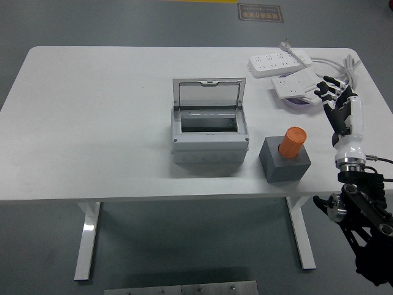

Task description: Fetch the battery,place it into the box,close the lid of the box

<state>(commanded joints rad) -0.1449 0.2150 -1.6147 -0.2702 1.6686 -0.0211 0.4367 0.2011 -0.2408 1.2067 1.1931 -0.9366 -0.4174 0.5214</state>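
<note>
Over the right edge of the white table point(92, 123) hangs the right hand point(336, 101), raised clear of the surface, fingers point(325, 86) spread and relaxed, pinching nothing. Below it, white forearm shell point(351, 132) and black arm point(365, 215) coming up from the lower right corner. No sign of the left arm anywhere. Just inboard of that hand, near the front edge toward the right, sits the gray block holder point(285, 161), and standing in it, tilted a little to the right, the orange battery point(293, 142), untouched, well apart from the fingers. Left of the holder, around the middle of the table and closer to the front edge, rests the gray box point(210, 144), lid point(209, 93) swung up and back toward the far edge, standing open, dark hollow inside; cannot tell whether anything lies in it. Up at the far right corner, two white power strips point(279, 62), one lying behind the other, with a white cable point(341, 64) looping along the right edge behind the hand. Tucked under the nearer strip, something purple point(299, 103), too hidden to name. Hand near that strip but not touching it.
</note>
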